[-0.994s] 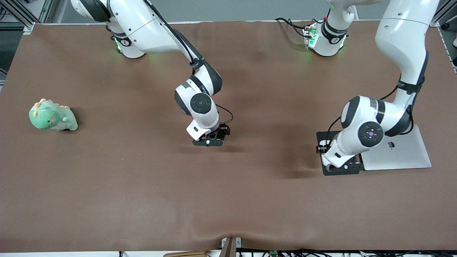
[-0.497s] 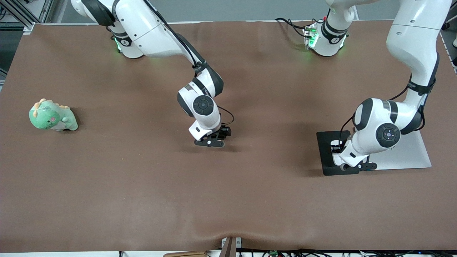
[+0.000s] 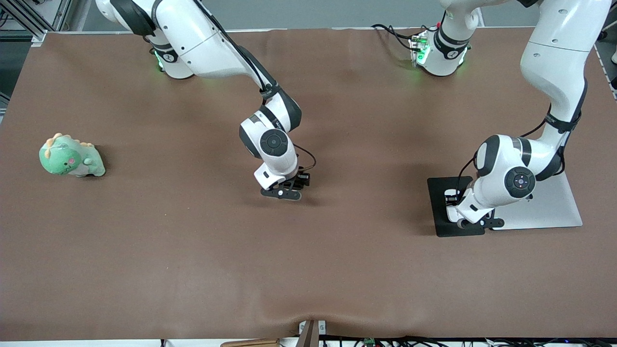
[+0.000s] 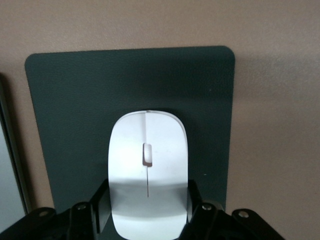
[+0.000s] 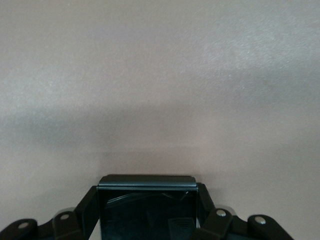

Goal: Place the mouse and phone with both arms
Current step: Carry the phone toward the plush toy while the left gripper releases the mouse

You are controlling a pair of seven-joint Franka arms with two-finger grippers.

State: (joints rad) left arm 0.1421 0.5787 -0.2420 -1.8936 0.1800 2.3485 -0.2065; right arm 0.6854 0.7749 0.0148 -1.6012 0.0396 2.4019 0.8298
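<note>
Left claw (image 4: 148,220) pinches the mouse (image 4: 148,170) by its sides, low over the black mat (image 3: 439,207) at right-centre of the front frame, with the silver laptop (image 3: 554,207) just beside the mat toward the left arm's end of the bench (image 3: 193,270). Right claw (image 5: 148,220) is clamped on the phone (image 5: 148,210) at its edges, low over bare bench at frame centre; in the front view the phone is hidden under the wrist. Green dinosaur toy (image 3: 71,156) sits at mid-left, well apart from both, no factor. Judgement: only the left arm is in the place step; the right has just closed on the phone and has yet to lift it. For the mouse, lower straight until its base seats flat on the mat, roughly centred, then spread the fingers fully before lifting so it doesn't drag or tip; mind the laptop edge. For the phone, finish the grip, lift and carry it level, then touch down flat, release, retract vertically. From the wrist views I can't tell whether the mouse is already resting on its surface. Versus a second ago: left arm's wrist has shifted toward the laptop and uncovered more of the mat; half a second ago it was almost where it is now. Right arm barely moved, slight settle only. Toy, mat, laptop unchanged.
</note>
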